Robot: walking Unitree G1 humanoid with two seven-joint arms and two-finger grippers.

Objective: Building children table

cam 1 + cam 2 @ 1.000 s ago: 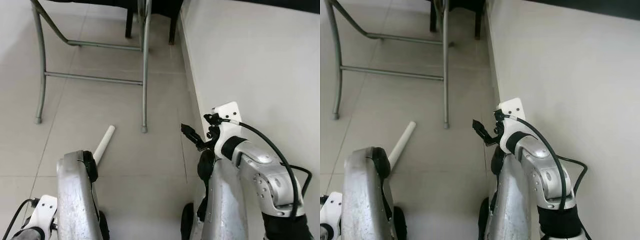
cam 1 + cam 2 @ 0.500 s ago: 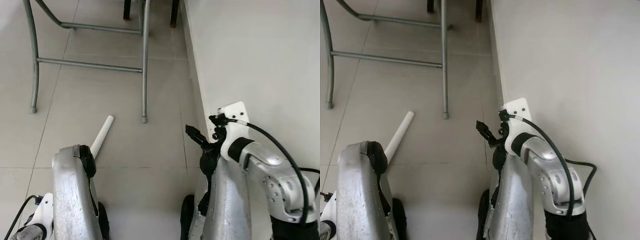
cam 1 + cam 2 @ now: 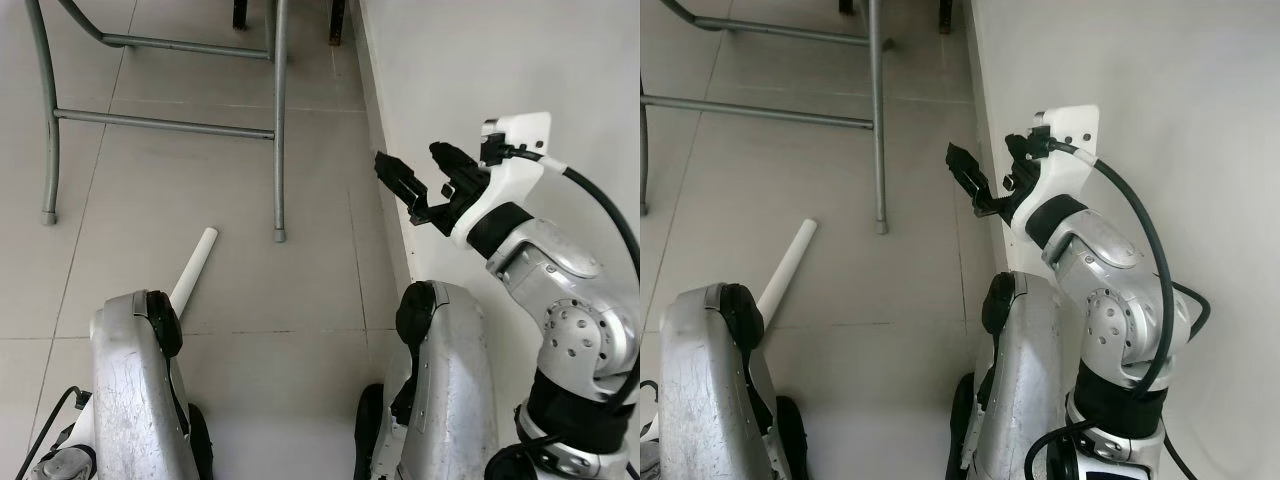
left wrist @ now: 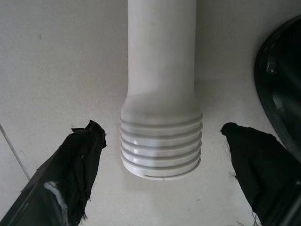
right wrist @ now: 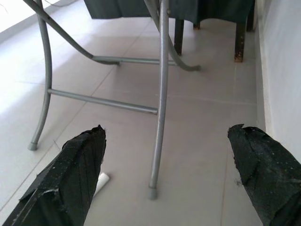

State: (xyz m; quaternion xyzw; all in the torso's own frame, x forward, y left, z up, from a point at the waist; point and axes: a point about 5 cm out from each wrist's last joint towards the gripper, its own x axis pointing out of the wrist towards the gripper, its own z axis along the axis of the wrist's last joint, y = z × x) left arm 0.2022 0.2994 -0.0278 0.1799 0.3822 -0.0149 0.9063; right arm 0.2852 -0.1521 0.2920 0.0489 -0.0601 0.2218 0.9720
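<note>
Reaching: left hand [image 4: 160, 188] hangs low, fingers spread wide either side of the white leg's [image 4: 161, 94] threaded end, not touching.
Leg: lies on the floor [image 3: 250, 280], long axis running away from the robot.
Right hand [image 3: 425, 180]: raised, open, empty, farther off.

No legible text, labels, brand marks, numbers or signs anywhere in these views. Checked every visible surface; all are unmarked.
</note>
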